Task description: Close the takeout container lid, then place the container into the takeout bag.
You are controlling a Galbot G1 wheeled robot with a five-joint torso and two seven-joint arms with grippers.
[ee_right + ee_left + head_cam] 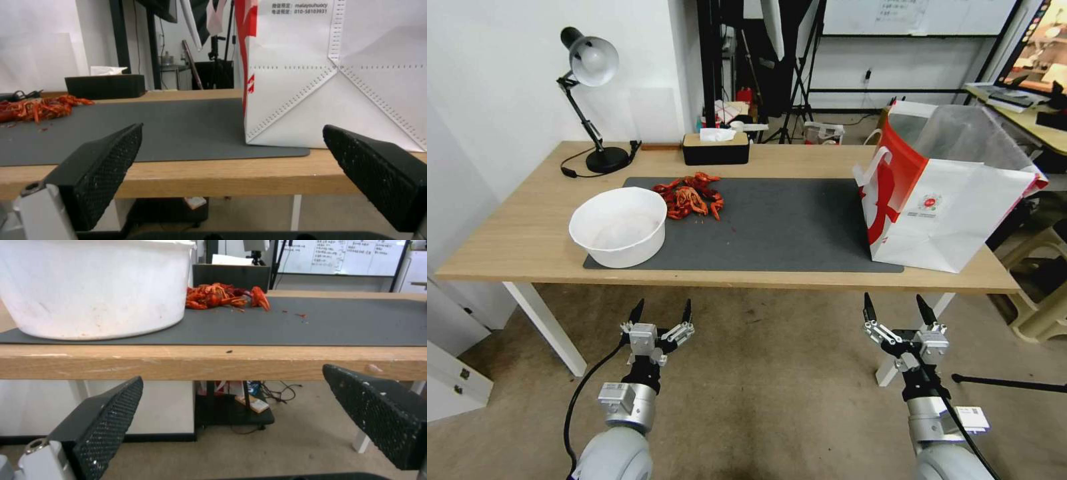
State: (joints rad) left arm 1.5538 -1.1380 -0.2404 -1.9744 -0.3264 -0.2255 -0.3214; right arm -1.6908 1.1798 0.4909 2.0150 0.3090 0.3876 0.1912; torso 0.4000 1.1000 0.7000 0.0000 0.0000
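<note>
- The left gripper (661,312) and the right gripper (898,308) sit nearest the camera, both low in front of the table (527,233) edge and short of it, each with its 2 fingers spread apart and holding nothing.
- On the table's right end stands the takeout bag (944,200), upright with its mouth open, its near corner resting on the right end of the grey mat (787,227) and the rest on bare wood.
- A white bowl (619,227) sits on the mat's left end, directly ahead of the left gripper.
- A pile of red crayfish (690,197) lies on the mat just right of the bowl, toward its back side.
- At the table's back edge are a black tissue box (716,149) and, to its left, a desk lamp (590,100).
</note>
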